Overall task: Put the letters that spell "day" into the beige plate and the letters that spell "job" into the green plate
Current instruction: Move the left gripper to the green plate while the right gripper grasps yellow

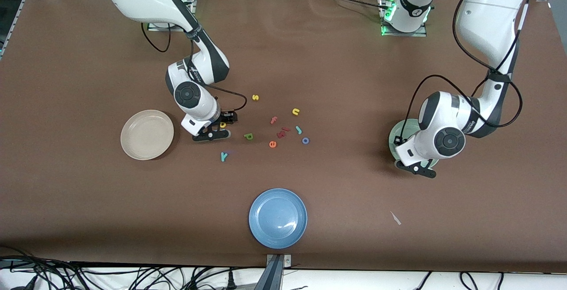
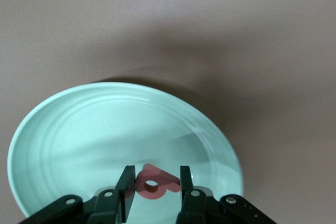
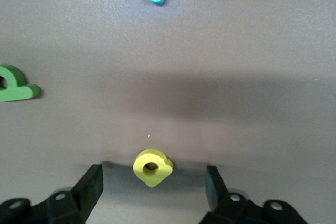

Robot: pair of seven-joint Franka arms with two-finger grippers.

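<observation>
My right gripper (image 1: 220,129) is down at the table with its fingers open on either side of the yellow "d" (image 3: 152,167), not touching it. The olive-green "a" (image 1: 248,136) and the teal "y" (image 1: 224,156) lie close by, nearer to the front camera. The beige plate (image 1: 147,134) sits beside this gripper toward the right arm's end. My left gripper (image 2: 155,183) is shut on the pink-red "b" (image 2: 152,186) just over the green plate (image 2: 105,129). The teal "j" (image 1: 298,129) and the blue "o" (image 1: 305,140) lie mid-table.
Other letters lie in the middle cluster: a yellow "s" (image 1: 255,97), a yellow "n" (image 1: 296,111), a pink "f" (image 1: 273,120), an orange "e" (image 1: 272,144) and small red pieces (image 1: 282,132). A blue plate (image 1: 277,218) sits near the front edge.
</observation>
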